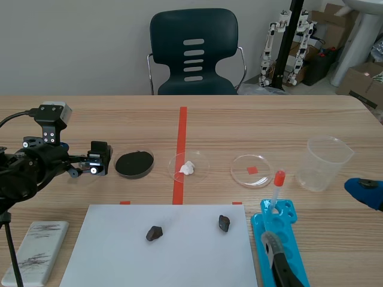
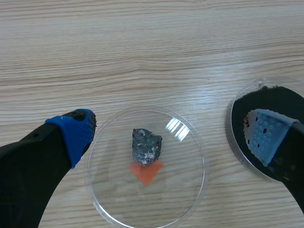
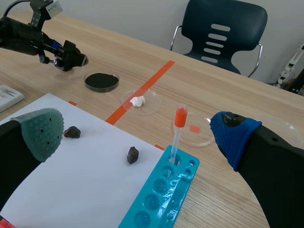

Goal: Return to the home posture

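The left tool [image 2: 168,140] hung spread above the dish [image 2: 190,192] holding a rock [image 2: 147,146]; the right tool [image 3: 138,133] was spread too. A clean retreat would lift straight up first, sparing the dish.

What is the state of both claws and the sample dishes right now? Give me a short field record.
left claw: open, over a petri dish holding a speckled rock
right claw: open, holding nothing, at the table's right side
next dish: black powder
middle dish: white lump
paper sheet: two dark rocks, apart
rack: one red-capped tube, upright
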{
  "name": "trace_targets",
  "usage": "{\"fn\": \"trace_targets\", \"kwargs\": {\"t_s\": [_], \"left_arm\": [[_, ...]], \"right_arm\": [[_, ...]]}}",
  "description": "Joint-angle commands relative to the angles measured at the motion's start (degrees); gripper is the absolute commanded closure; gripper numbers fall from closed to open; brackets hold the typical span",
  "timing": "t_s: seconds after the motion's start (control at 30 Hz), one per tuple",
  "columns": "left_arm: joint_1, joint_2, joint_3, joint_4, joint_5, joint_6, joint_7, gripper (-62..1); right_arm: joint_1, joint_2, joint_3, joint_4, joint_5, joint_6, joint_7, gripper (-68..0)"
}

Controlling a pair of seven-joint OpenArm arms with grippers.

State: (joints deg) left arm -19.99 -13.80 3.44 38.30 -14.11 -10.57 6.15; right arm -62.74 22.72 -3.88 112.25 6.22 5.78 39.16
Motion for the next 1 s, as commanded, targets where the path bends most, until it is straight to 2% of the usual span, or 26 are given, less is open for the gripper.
{"fn": "trace_targets", "kwargs": {"t_s": [0.0, 0.73, 0.83, 0.97], "left_arm": [[-0.8, -0.7, -0.3, 0.8, 0.2, 0.1, -0.7, -62.3], [-0.6, -0.7, -0.3, 1.0, 0.2, -0.6, -2.4, -62.3], [1.0, -1.4, -0.3, 3.1, 0.2, -2.8, -3.4, -62.3], [4.7, -2.2, -0.3, 9.0, 0.2, -3.2, -3.7, -62.3]], "right_arm": [[-0.1, 0.6, 0.0, 0.5, 0.4, 0.0, 0.8, -65.5], [-0.1, 0.6, 0.0, 0.5, 0.4, 0.0, 0.8, -65.5], [-0.1, 0.6, 0.0, 0.5, 0.4, 0.0, 0.8, -65.5], [-0.1, 0.6, 0.0, 0.5, 0.4, 0.0, 0.8, -65.5]]}}
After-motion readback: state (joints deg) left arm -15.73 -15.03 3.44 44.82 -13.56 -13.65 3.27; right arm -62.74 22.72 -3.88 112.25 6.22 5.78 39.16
